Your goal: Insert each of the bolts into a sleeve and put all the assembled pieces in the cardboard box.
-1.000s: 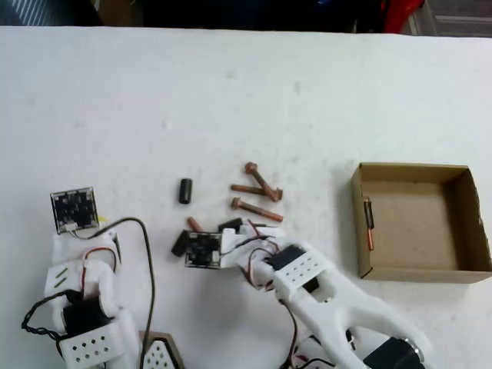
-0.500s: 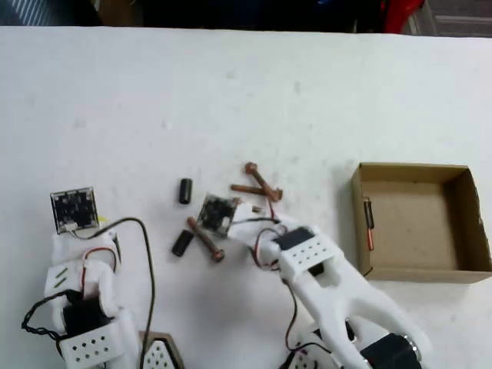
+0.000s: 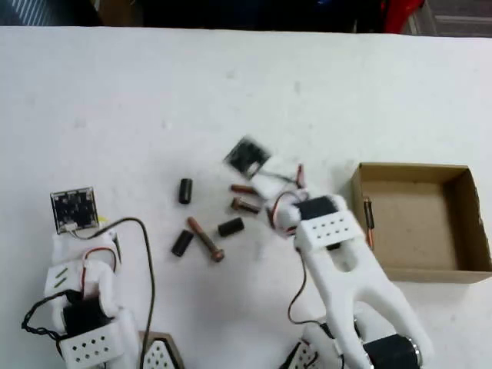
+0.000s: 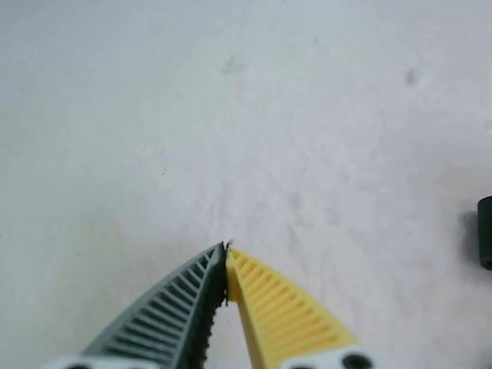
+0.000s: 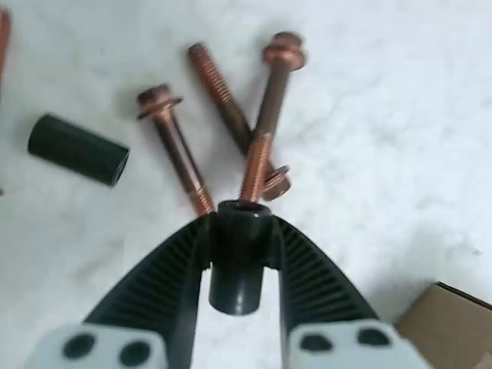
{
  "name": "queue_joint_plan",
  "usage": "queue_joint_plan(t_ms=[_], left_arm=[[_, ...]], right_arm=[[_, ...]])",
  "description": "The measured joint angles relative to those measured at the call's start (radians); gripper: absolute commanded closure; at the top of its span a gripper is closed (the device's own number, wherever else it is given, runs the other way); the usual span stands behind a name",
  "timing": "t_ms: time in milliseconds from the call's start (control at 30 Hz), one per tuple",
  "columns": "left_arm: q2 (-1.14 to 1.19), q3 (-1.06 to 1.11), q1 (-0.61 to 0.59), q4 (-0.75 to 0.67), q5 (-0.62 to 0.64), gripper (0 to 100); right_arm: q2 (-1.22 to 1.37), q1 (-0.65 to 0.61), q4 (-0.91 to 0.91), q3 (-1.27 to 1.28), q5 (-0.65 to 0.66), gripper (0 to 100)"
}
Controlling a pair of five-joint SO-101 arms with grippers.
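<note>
Cardboard, the open brown box (image 3: 464, 223) sits beside the right arm, ready for finished pieces; loose copper-coloured metal bolts (image 3: 205, 239) and short black plastic sleeves (image 3: 185, 191) lie on the white counter (image 3: 115, 100). The left tool (image 4: 225, 265) is pinched together, empty. The right tool (image 5: 240, 227) clamps one black sleeve (image 5: 238, 269) narrowly, its bore facing bolts (image 5: 173, 142) just beyond its tips, probably for insertion.

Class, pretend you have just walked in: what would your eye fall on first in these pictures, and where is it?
First, the right gripper, clamped on a short black cylindrical sleeve, close to a cluster of copper-coloured threaded bolts lying mid-way across the white table. Next, the open brown cardboard box at the table's right side, beside that arm.
</note>
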Motion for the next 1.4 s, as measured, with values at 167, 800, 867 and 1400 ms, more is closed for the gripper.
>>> queue_joint_plan(t_ms=[167, 800, 867, 1400], left_arm=[[0.000, 0.000, 0.000, 0.000, 0.000, 98], [0.000, 0.000, 0.000, 0.023, 0.000, 98], [0.000, 0.000, 0.000, 0.023, 0.000, 98], [0.000, 0.000, 0.000, 0.023, 0.000, 98]], right_arm=[[0.008, 0.051, 0.000, -0.072, -0.089, 97.1], [0.712, 0.137, 0.120, -0.598, -0.203, 96.7], [0.764, 0.152, 0.120, -0.638, -0.203, 96.6], [0.865, 0.172, 0.371, -0.867, -0.152, 90.1]])
